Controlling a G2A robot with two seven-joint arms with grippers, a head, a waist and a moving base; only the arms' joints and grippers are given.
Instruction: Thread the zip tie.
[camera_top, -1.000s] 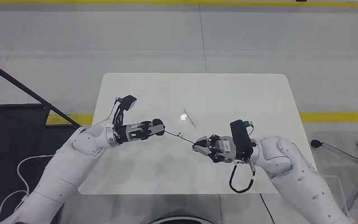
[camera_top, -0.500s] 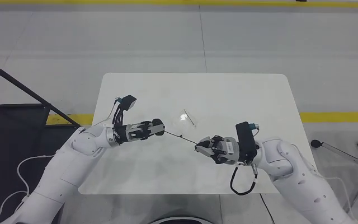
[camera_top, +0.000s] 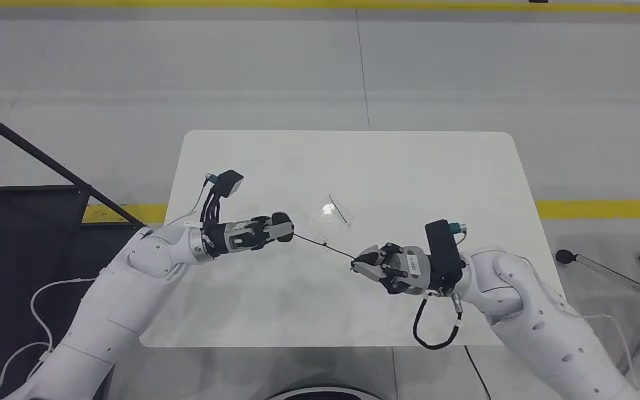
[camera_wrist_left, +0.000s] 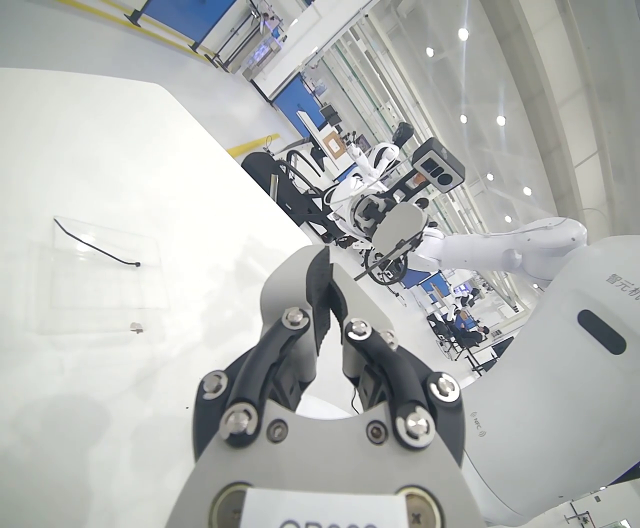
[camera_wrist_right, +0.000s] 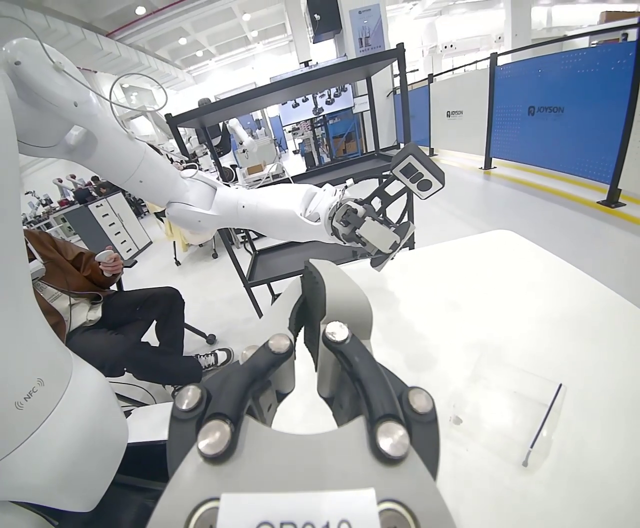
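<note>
Both jaws, left and right, pinched shut on ends of zip tie, stretched mid-frame over desk. Likely light, springy, slippery: grip near head and close behind tip.

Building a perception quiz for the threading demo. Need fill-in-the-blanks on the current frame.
1. The held zip tie is stretched ___ the left tool and the right tool.
2. Counting the spare zip tie lying on the table, ___ zip ties are in view.
3. The spare zip tie is touched by ___ tool.
4. The table top is ___ in colour.

Missing words: between; two; neither; white.
</note>
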